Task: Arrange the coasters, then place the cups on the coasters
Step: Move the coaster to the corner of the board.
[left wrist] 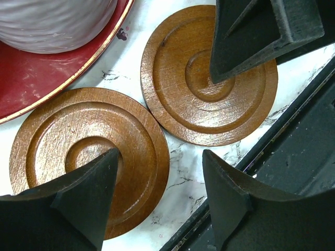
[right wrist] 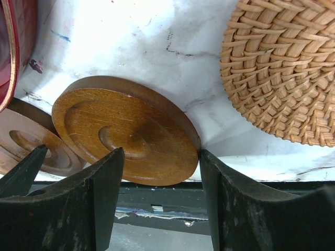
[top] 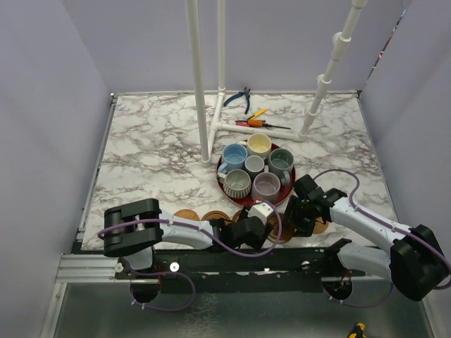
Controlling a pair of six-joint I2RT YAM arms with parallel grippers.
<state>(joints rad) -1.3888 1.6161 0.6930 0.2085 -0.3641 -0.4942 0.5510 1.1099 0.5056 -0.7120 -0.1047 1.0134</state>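
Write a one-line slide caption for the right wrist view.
Right gripper, jaws apart, at a wooden coaster touching a second coaster, woven coaster nearby.

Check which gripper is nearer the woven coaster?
Right. The right gripper sits just beside the woven coaster, over a wooden coaster. The left gripper is at another wooden coaster farther left, by the red tray.

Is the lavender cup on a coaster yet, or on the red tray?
On the red tray: the lavender cup stands upright inside its rim.
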